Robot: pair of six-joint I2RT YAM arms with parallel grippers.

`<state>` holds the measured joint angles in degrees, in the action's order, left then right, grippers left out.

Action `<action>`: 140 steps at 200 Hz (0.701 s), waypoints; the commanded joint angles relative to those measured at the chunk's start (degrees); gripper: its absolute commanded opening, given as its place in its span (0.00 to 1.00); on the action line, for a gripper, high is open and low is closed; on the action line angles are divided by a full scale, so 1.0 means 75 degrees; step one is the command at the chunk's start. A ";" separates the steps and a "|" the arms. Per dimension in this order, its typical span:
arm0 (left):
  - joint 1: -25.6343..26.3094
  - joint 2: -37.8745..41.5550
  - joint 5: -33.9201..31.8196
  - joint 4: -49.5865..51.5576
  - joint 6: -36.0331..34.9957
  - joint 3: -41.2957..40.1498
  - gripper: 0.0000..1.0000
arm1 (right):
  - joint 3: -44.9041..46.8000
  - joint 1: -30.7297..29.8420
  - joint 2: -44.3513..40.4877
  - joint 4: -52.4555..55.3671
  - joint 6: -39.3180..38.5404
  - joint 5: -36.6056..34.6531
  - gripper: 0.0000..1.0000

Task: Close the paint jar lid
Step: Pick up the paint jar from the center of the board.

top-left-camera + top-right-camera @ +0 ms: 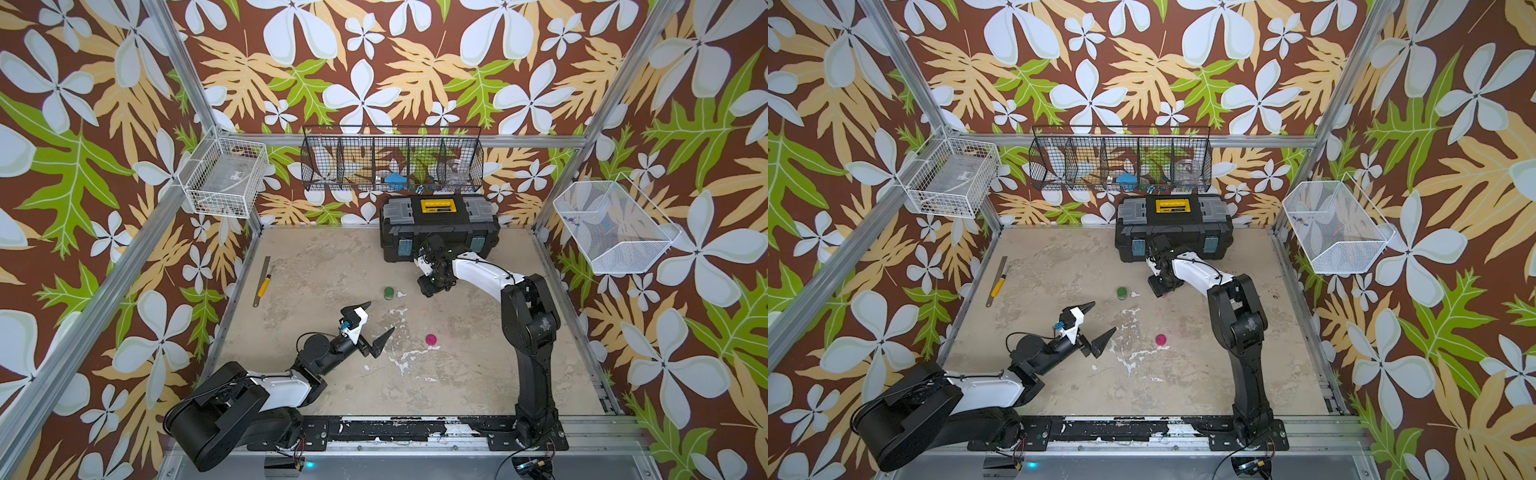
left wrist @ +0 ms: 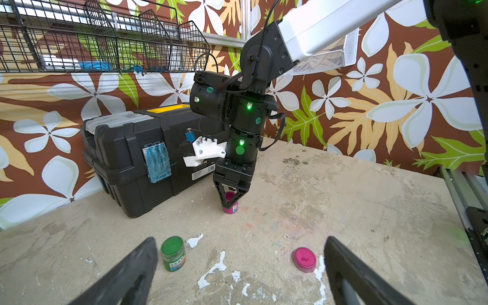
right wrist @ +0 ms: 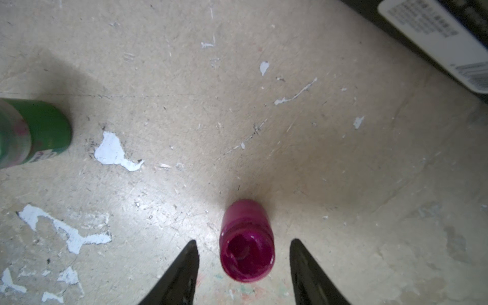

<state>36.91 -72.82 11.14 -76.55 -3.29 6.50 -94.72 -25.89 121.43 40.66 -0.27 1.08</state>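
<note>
Standing upright on the table (image 1: 324,257), the pink paint jar (image 3: 247,253) is seen with its mouth uncovered. In both top views it is found just right of the middle, mostly hidden under the right gripper (image 1: 428,289), which is hung right over it. The jar is framed by the two black fingers (image 3: 182,272), one on each side. A small gap is seen on both sides, so the jar is not squeezed and nothing is held.

The pink lid (image 1: 430,340) is laid flat on the table, lower in the frame than the jar and well apart from it. The left gripper (image 1: 380,316) is spread wide and kept empty, just left of the lid.

A green jar (image 1: 389,293) with its lid on is placed near the pink jar, to its left. A black toolbox (image 1: 438,226) is set close behind the right gripper, by the back wall. A ruler (image 1: 266,266) and a yellow knife (image 1: 263,287) are laid together far off at the left edge of the table. A black wire basket (image 1: 392,160) is hung on the wall above the toolbox.
</note>
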 commanded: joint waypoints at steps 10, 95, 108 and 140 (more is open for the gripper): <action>-0.0003 -0.0007 -0.0008 -0.0117 0.0005 0.0047 0.98 | -0.0057 -0.0004 0.0074 0.0133 0.0048 -0.0071 0.53; 0.0000 -0.0005 -0.0032 -0.0105 0.0028 0.0047 0.99 | -0.0098 0.0018 0.0215 0.0215 0.0054 -0.0086 0.43; 0.0000 -0.0003 -0.0032 -0.0101 0.0028 0.0046 0.98 | -0.0106 0.0018 0.0228 0.0215 0.0049 -0.0086 0.42; 0.0001 0.0001 -0.0043 -0.0105 0.0017 0.0047 0.98 | -0.0121 0.0021 0.0272 0.0215 0.0060 -0.0089 0.39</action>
<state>36.91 -72.82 10.96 -76.55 -3.14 6.50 -95.18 -25.78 123.09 41.63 -0.21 1.02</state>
